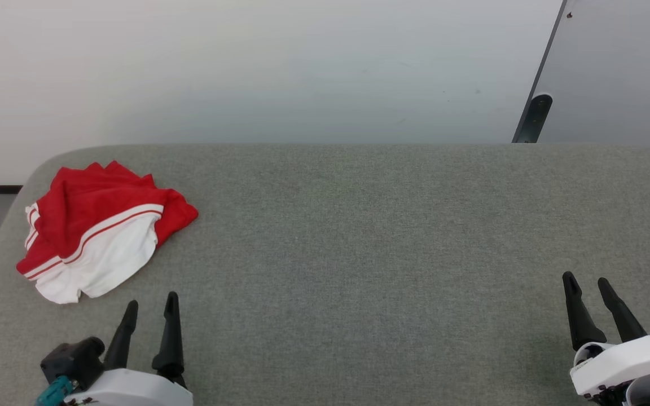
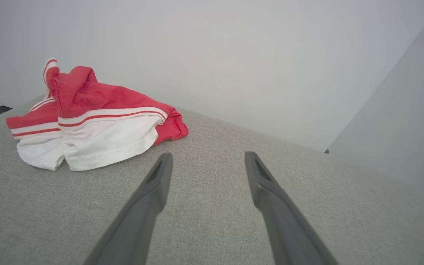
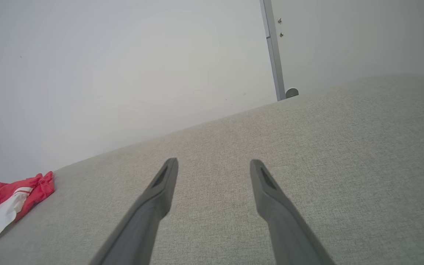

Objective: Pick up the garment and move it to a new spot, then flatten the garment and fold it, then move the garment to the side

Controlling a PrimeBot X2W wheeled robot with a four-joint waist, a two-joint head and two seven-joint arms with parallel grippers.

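Note:
The garment (image 1: pixel 96 231) is a crumpled red heap with white panels and striped trim, lying at the far left of the grey surface (image 1: pixel 359 237). It also lies left of centre in the left wrist view as the garment (image 2: pixel 98 125), and at the lower left edge of the right wrist view as the garment (image 3: pixel 6 206). My left gripper (image 1: pixel 152 301) (image 2: pixel 206 156) hovers open just in front of it, a little to its right, nothing between the fingers. My right gripper (image 1: pixel 586 279) (image 3: pixel 214 163) stands open at the far right, well apart from the cloth.
The grey surface has a rounded left corner (image 1: pixel 37 169) near the garment and a far edge against a pale wall (image 1: pixel 274 67). A dark post with a grey panel (image 1: pixel 534 115) rises at the back right.

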